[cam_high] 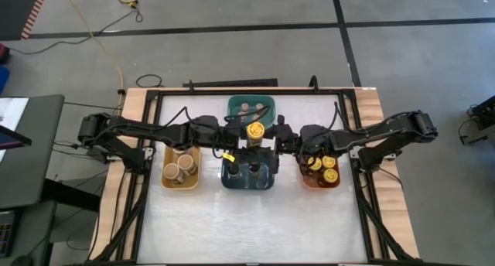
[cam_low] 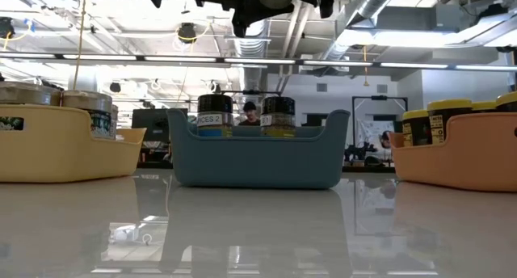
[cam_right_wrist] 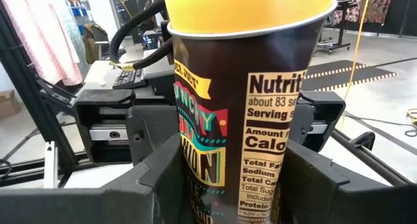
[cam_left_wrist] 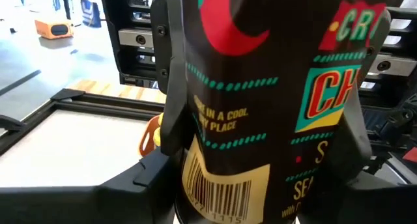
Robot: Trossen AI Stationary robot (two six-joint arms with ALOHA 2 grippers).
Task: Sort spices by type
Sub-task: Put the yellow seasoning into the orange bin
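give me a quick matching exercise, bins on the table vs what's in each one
Bins:
1. yellow bin
2. dark-blue bin
3. orange bin
4. teal bin

Contents:
a. yellow-lidded jars
b. wide tan-topped jars
c. small brown-topped jars
d. dark-lidded jars

Pairs: 1-b, 2-d, 3-a, 4-c

A yellow-lidded jar (cam_high: 255,130) stands upright, held above the table between the teal and dark-blue bins; its dark label carries nutrition print (cam_right_wrist: 260,120). Three wide tan-topped jars (cam_high: 182,167) stand side by side in the yellow bin. Several yellow-lidded jars (cam_high: 323,168) cluster in the orange bin. Small brown-topped jars (cam_high: 249,109) sit in the teal bin. Two dark-lidded jars (cam_low: 242,115) stand upright in the dark-blue bin.
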